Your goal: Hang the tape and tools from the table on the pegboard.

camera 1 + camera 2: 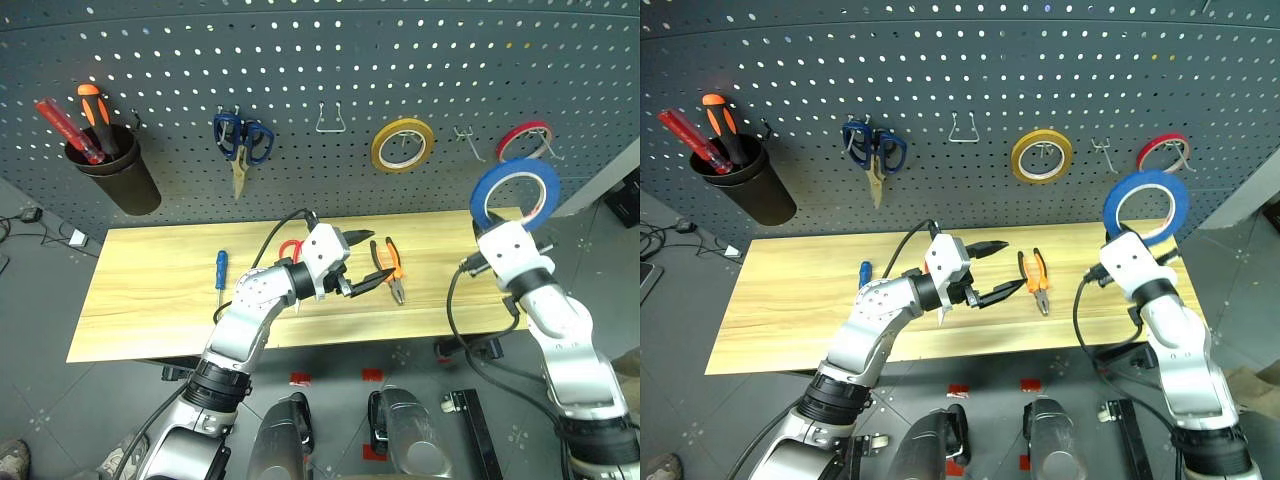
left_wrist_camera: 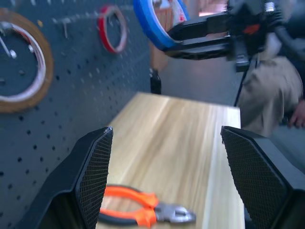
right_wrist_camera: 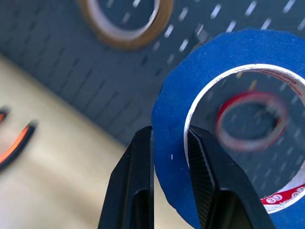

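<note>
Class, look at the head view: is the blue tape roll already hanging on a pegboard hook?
No, the right gripper holds the blue tape roll up in front of the pegboard.

Even, bright overhead light, soft shadows. Head views sharp but bowed at the edges: the pegboard (image 1: 330, 60) rows curve. Left wrist view soft, far end blurred. Right wrist view: blue tape (image 3: 214, 119) fairly sharp, red roll (image 3: 250, 121) behind it smeared.

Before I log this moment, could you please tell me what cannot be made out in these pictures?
- Red-handled scissors on the light wooden table: head views, blades hidden behind the left arm.
- Small blue-handled screwdriver: right eye view, lower part hidden by the left arm.
- Red tape roll: right wrist view, blurred, seen through the blue tape ring.
</note>
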Available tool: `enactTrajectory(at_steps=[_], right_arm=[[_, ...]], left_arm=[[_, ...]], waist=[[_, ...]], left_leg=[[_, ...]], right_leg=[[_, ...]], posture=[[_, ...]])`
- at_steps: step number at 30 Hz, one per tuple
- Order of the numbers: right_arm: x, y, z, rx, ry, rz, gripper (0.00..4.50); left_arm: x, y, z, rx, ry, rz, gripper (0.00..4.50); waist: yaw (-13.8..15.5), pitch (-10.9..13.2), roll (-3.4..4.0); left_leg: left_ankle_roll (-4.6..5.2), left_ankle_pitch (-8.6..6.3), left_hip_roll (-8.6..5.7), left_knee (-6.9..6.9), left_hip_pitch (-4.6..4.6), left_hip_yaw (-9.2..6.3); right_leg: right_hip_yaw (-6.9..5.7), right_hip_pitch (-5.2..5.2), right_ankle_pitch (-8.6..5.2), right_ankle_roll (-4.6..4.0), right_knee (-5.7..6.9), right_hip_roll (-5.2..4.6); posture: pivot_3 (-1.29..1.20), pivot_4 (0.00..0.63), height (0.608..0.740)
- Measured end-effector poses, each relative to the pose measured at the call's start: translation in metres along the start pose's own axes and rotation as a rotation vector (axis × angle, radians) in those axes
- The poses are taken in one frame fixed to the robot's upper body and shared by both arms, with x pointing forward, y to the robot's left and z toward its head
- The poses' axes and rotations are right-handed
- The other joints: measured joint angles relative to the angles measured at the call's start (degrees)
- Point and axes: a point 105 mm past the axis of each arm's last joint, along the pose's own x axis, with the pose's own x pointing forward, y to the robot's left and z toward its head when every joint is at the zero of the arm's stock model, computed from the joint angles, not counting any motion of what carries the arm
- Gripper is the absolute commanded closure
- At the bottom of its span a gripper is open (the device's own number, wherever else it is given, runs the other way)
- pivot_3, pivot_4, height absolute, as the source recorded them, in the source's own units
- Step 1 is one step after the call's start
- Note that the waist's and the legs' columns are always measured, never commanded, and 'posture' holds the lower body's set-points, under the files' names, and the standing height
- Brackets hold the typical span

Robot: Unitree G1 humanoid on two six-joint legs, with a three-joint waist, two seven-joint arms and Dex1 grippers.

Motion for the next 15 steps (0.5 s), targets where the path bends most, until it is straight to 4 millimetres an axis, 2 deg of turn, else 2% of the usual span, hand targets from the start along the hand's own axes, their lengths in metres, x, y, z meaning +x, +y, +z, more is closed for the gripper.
enactTrajectory(at_steps=[5, 15], right_arm=[[0.031, -0.008, 0.004, -0.008, -0.058, -0.008, 3.81], [0.056, 0.017, -0.009, 0.090, -0.061, 0.092, 3.81]], left_arm=[[0.000, 0.023, 0.023, -0.017, -0.110, 0.129, 0.67], [-0.004, 0.029, 0.023, -0.007, -0.101, 0.154, 0.67]], waist=[[-0.4, 0.0, -0.02], [-0.9, 0.0, -0.01]], left_leg=[[0.02, -0.01, -0.02, 0.01, 0.00, 0.08], [0.03, -0.02, 0.00, 0.02, 0.01, 0.16]], right_leg=[[0.04, 0.00, 0.01, 0.00, -0.01, -0.03], [0.08, 0.00, 0.02, -0.02, 0.00, -0.04]], posture=[[-0.33, 0.281, 0.740], [-0.30, 0.274, 0.740]])
